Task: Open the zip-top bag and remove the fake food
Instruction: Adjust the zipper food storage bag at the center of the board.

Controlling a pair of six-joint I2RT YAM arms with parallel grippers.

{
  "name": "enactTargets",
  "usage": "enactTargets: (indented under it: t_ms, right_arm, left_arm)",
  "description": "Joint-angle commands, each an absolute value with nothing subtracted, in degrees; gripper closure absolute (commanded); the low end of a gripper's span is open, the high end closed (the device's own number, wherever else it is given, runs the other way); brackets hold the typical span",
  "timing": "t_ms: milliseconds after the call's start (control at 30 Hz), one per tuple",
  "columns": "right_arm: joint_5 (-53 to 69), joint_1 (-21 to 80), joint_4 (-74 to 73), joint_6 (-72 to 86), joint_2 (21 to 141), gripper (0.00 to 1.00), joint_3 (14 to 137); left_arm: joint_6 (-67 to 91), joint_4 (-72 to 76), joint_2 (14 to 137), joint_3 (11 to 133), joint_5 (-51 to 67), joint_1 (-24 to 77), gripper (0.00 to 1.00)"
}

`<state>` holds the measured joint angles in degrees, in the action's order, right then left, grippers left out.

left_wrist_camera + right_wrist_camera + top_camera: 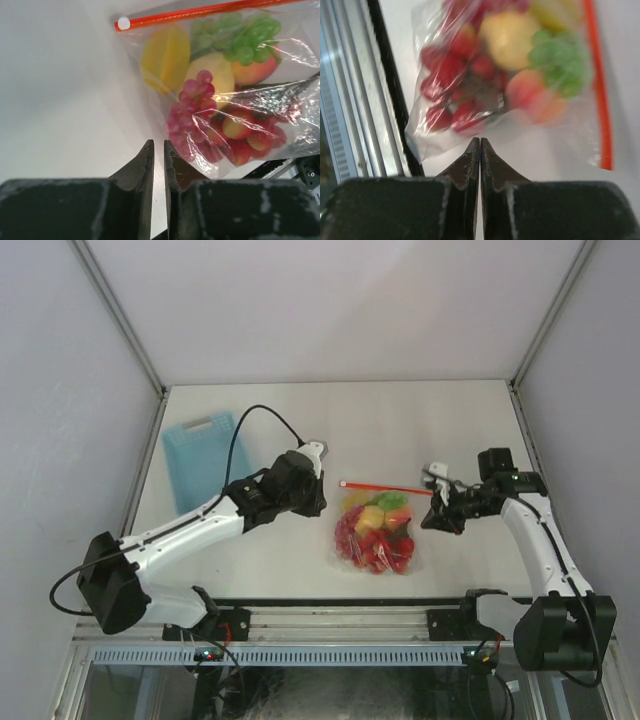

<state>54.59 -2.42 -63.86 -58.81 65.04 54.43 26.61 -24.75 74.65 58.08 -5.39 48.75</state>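
red-orange zip strip point(200, 11) looked sealed on the zip-top bag point(378, 525), which lay on the bench point(450, 420) between the arms, fake food point(385, 538) all inside. left tool point(159, 150) and right tool point(480, 145) were closed, empty. no step done yet.
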Motion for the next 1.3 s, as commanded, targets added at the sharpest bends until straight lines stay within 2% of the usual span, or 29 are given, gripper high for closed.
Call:
enactTargets:
  t_ms: [0, 100, 300, 633, 767, 900, 1000, 1100, 1200, 1267]
  right_arm:
    - [46.01, 0.48, -71.06, -78.45, 61.89, 1.0, 50.79]
    - [41.83, 2.88, -68.61, -79.83, 60.97, 1.0, 48.36]
    - [44.48, 12.98, -62.01, -82.43, 59.51, 0.98, 42.03]
    - [44.48, 22.56, -30.55, -49.12, 65.91, 0.96, 43.49]
    - [45.66, 23.81, -21.92, -34.07, 71.45, 0.92, 47.8]
    - [57.02, 22.87, -28.37, -38.39, 72.84, 0.83, 52.54]
    - [68.95, 19.51, -47.69, -54.46, 71.33, 0.69, 56.69]
    - [76.12, 12.16, -56.5, -60.97, 68.23, 0.56, 56.92]
    - [74.34, 2.99, -57.76, -58.84, 65.2, 0.53, 55.15]
    - [65.77, -1.62, -54.62, -51.3, 63.9, 0.53, 53.91]
  left_arm:
    - [27.53, -22.11, 80.53, 59.68, -1.37, 46.47, 0.85]
    - [26.24, -21.9, 89.29, 63.71, 2.66, 46.23, 0.85]
    - [25.21, -21.77, 105.79, 75.71, 15.18, 46.23, 0.85]
    - [22.84, -28.58, 129.7, 115.91, 23.82, 43.1, 0.82]
    - [23.7, -32.95, 131.38, 124.69, 13.26, 39.6, 0.74]
    - [23.16, -29.19, 118.75, 114.48, 2.54, 34.87, 0.65]
    - [18.17, -20.26, 104.01, 99.38, -0.37, 33.27, 0.52]
    - [12.59, -7.79, 87.0, 81.14, 1.66, 33.39, 0.49]
    - [9.71, 7.51, 73.49, 60.74, 5.84, 34.84, 0.44]
    - [7.66, 15.04, 65.62, 49.75, 6.35, 37.89, 0.39]
